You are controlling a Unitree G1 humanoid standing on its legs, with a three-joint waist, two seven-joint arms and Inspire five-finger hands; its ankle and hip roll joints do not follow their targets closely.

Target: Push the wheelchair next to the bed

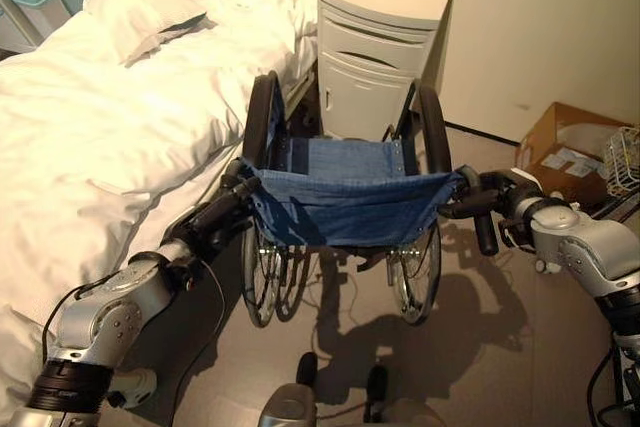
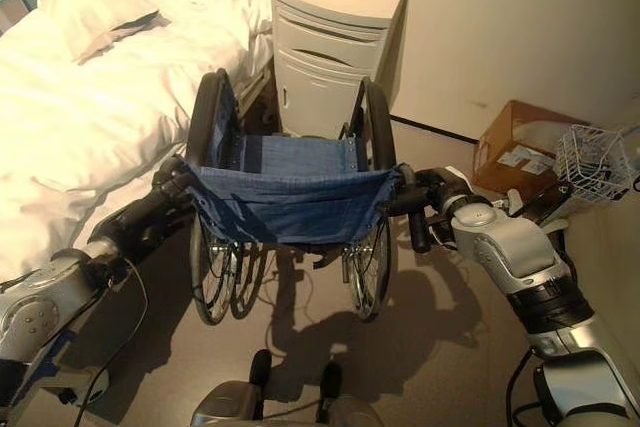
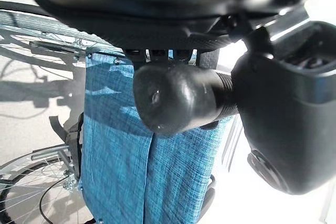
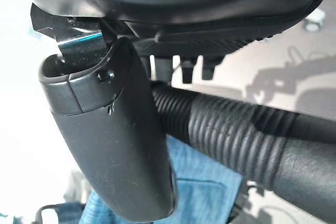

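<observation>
Centrally, in the middle of the frame, stands the wheelchair [image 1: 345,202], seen from behind, its blue cloth back slung between the two push handles and its large wheels on the grey floor [image 1: 480,347]. It sits just beside the bed [image 1: 90,117], which fills the upper left with white bedding and a pillow [image 1: 140,7]; the chair's left wheel is close to the hanging sheet, though whether they touch cannot be told. Straight ahead of the chair, at the upper centre, is a white cabinet [image 1: 375,42] against the wall.

From the lower left the left robot hand [image 1: 205,222] reaches to the left handle [image 3: 176,98] — its own wrist view shows the thumb and fingers open round the black grip, with the grip's rounded end sticking out. From the right edge the right robot hand [image 2: 450,209] does likewise on the right handle [image 4: 247,132], its fingers and thumb open round the ribbed rubber.

At the right of the frame, near the wall, sit a cardboard box [image 1: 560,152] and a white wire basket [image 2: 595,162] — both well apart from the chair.
</observation>
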